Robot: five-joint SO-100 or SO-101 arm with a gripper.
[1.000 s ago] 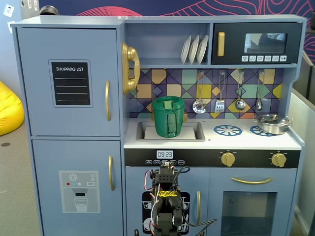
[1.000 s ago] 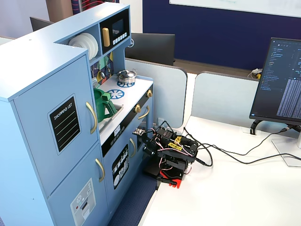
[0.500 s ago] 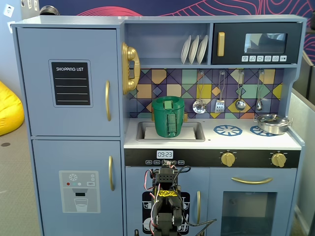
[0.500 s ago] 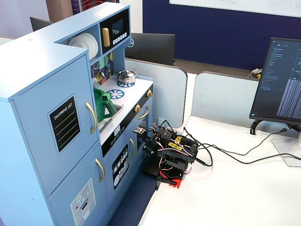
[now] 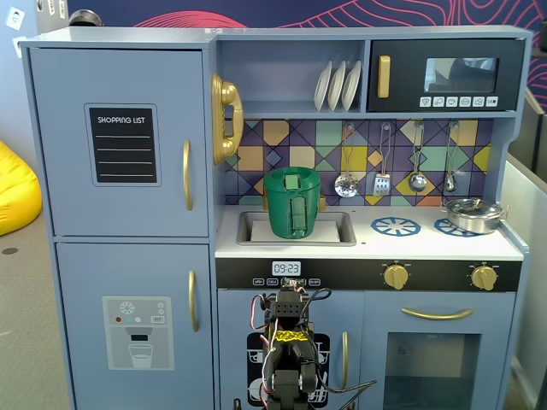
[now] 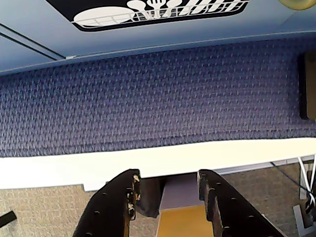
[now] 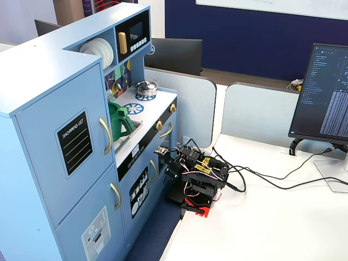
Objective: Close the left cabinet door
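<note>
The left cabinet door (image 5: pixel 120 141) is light blue with a black "SHOPPING LIST" panel and a curved gold handle (image 5: pixel 187 175). It lies flush with the fridge front in both fixed views (image 7: pixel 60 147). The black arm (image 5: pixel 291 359) sits folded low in front of the kitchen's bottom middle, on the white table's edge (image 7: pixel 198 176), well below and to the right of that door. In the wrist view my gripper (image 6: pixel 168 180) points down over the table's edge and the blue carpet (image 6: pixel 148 98). Its jaws stand apart with nothing between them.
A lower blue door with an ice-dispenser graphic (image 5: pixel 137 329) sits under the left door. A gold toy phone (image 5: pixel 226 118), a green pot (image 5: pixel 292 203) in the sink and the black microwave (image 5: pixel 444 75) are to the right. A monitor (image 7: pixel 326 98) and cables (image 7: pixel 261 179) are on the white table (image 7: pixel 272 228).
</note>
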